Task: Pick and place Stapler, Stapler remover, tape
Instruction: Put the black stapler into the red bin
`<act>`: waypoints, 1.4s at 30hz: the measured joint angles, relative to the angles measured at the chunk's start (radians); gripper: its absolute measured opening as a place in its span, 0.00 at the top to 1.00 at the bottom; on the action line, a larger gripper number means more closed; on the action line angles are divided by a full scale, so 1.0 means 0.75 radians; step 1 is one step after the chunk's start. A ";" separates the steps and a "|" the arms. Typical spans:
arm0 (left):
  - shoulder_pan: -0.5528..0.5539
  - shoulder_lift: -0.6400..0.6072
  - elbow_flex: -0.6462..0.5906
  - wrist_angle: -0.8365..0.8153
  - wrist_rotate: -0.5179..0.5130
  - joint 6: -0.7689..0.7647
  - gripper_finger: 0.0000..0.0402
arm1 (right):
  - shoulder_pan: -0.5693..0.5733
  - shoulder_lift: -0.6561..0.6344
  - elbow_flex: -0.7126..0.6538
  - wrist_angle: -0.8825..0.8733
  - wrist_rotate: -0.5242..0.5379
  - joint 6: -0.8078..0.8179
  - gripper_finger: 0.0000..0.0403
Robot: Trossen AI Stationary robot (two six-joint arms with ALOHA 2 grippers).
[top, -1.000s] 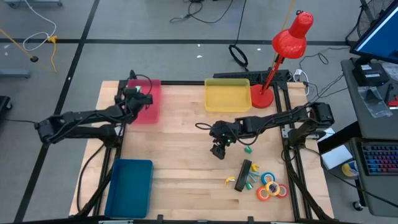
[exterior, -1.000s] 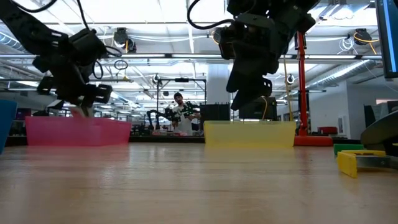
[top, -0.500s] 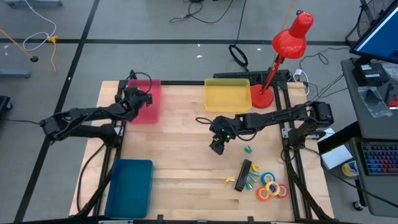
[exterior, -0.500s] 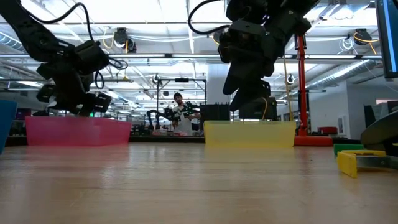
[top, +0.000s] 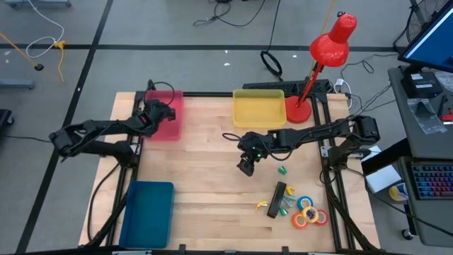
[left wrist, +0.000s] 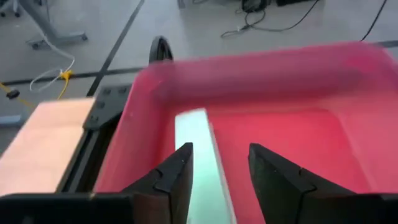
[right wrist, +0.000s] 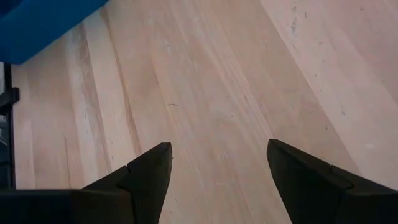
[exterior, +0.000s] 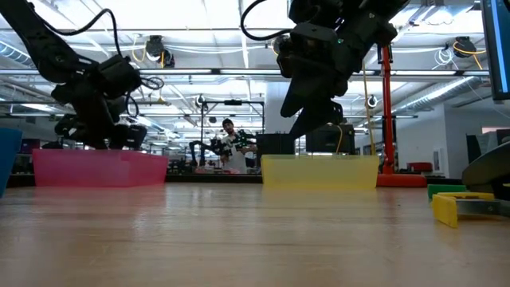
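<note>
My left gripper (top: 161,113) (left wrist: 217,165) hangs open low over the pink tray (top: 170,124). A pale, long object (left wrist: 198,140) lies flat on the tray's floor below and between its fingers; I see no touch. My right gripper (top: 245,168) (right wrist: 217,162) hangs open over bare wood at the table's middle, with nothing between its fingers. At the near right lie a black stapler (top: 278,199), a small yellow piece (top: 263,206) beside it, and several tape rolls (top: 309,212) in blue, orange, red and yellow. Which thing is the stapler remover I cannot tell.
A yellow tray (top: 259,108) stands at the far middle and a blue tray (top: 147,212) at the near left. A red desk lamp (top: 311,78) stands at the far right. Small green bits (top: 282,170) lie right of my right gripper. Bare wood spans the table's middle.
My left gripper has sunk a little toward the pink tray and drifted slightly further over it.
</note>
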State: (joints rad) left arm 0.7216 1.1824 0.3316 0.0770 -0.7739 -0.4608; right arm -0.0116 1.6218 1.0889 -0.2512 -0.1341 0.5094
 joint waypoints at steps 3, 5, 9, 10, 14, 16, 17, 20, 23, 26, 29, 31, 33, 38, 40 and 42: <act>0.000 -0.071 0.023 0.013 0.022 0.072 0.62 | -0.001 0.000 -0.001 -0.013 -0.001 -0.002 0.37; -0.003 -0.134 0.042 0.015 0.065 0.111 0.62 | 0.000 0.000 0.000 -0.034 -0.003 -0.004 0.37; -0.029 -0.279 0.076 0.015 0.222 0.161 0.62 | -0.001 -0.024 -0.001 -0.119 -0.080 -0.011 0.37; -0.038 -0.313 0.082 0.016 0.268 0.164 0.62 | -0.003 -0.033 -0.001 -0.145 -0.107 -0.002 0.37; -0.090 -0.435 0.087 0.006 0.456 0.158 0.62 | -0.007 -0.087 -0.002 -0.383 -0.187 0.123 0.37; -0.119 -0.483 0.087 -0.025 0.524 0.156 0.62 | -0.011 -0.118 0.000 -0.501 -0.226 0.232 0.37; -0.136 -0.498 0.087 -0.026 0.551 0.150 0.62 | -0.013 -0.138 -0.001 -0.585 -0.246 0.282 0.37; -0.186 -0.532 0.087 -0.054 0.591 0.120 0.62 | -0.013 -0.190 -0.001 -0.746 -0.313 0.448 0.37; -0.238 -0.535 0.087 -0.046 0.612 0.114 0.62 | 0.005 -0.246 -0.002 -0.897 -0.377 0.609 0.37; -0.287 -0.537 0.087 -0.049 0.618 0.108 0.62 | 0.044 -0.304 -0.001 -0.993 -0.383 0.767 0.37; -0.330 -0.538 0.087 -0.060 0.618 0.107 0.62 | 0.095 -0.356 -0.001 -1.052 -0.383 0.911 0.37; -0.355 -0.540 0.087 -0.056 0.617 0.104 0.62 | 0.128 -0.386 -0.001 -1.079 -0.380 0.993 0.37; -0.375 -0.539 0.087 -0.059 0.618 0.104 0.62 | 0.163 -0.402 -0.001 -1.075 -0.349 1.070 0.37; -0.411 -0.539 0.087 -0.059 0.616 0.104 0.62 | 0.238 -0.406 -0.001 -1.067 -0.274 1.214 0.37; -0.424 -0.539 0.087 -0.058 0.616 0.105 0.62 | 0.258 -0.408 -0.001 -1.067 -0.273 1.224 0.37; -0.432 -0.539 0.087 -0.058 0.616 0.110 0.62 | 0.265 -0.407 -0.001 -1.067 -0.274 1.226 0.37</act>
State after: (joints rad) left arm 0.3977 0.7780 0.3965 0.0338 -0.3122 -0.3786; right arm 0.1875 1.3163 1.0882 -1.0512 -0.3397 1.4288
